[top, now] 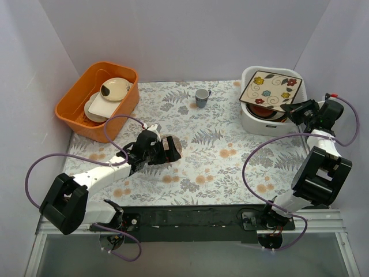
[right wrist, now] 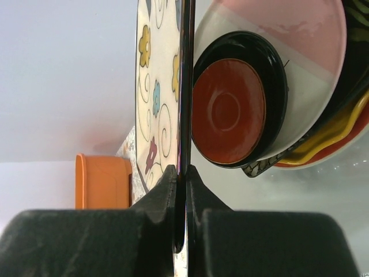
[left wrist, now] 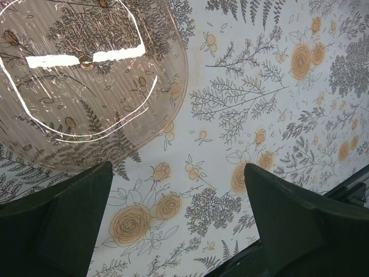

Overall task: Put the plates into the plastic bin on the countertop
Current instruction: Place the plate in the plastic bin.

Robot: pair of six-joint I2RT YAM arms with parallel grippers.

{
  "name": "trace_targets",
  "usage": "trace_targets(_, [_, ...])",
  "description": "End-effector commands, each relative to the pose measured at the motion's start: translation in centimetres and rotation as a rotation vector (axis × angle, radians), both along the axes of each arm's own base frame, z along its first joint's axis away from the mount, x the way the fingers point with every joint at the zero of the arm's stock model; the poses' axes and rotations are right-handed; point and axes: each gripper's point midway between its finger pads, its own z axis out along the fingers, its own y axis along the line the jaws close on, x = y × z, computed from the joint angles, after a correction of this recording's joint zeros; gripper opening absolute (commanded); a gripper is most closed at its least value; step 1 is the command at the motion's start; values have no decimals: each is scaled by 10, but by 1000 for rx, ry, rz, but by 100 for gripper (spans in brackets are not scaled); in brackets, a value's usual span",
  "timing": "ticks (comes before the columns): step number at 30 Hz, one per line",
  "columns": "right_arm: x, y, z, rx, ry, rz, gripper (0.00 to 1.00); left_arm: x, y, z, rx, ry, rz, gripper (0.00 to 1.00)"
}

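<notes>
Two grippers at work on a stack of glazed plates. At the upper right of the top view we see the right gripper (top: 301, 111) with its jaws pressed onto the rim of the cream square plate (top: 271, 89), which lies tilted across the top of the white bin (top: 253, 124). The right wrist view shows this plate edge-on, pinched thinly between the two fingers. Beside it in the bin are the small red plate (right wrist: 228, 112) nested in the small black plate (right wrist: 271, 57), with the pink plate (right wrist: 288, 17) behind them. We judge the square plate to be stiff, smooth, brittle and fairly heavy for so narrow a hold. It may pivot or slip, so a grip deeper on the rim and a low release seem wise. At the centre left, the left gripper (top: 158, 149) hangs over the countertop (top: 230, 167) with its jaws spread and nothing between them. A clear round plate (left wrist: 81, 81) lies flat just beyond its fingers. Being thin and slick, it is best taken by its raised edge.
</notes>
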Motion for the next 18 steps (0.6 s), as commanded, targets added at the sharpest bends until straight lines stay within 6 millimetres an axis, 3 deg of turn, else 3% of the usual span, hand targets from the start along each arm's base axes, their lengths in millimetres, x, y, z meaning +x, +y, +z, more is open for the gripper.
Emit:
trace_targets(1, [2,-17,67,-127,-238,-58,1,6,-1,22,-30,-62,4,98])
trace_targets(11, [-7,-39,44,-101,-199,-186,1,-1,5,24,-33,-56,25,98])
trace_targets(18, [-9,-44,27,-86,-164,-191,1,-2,7,21,-25,-42,30,98])
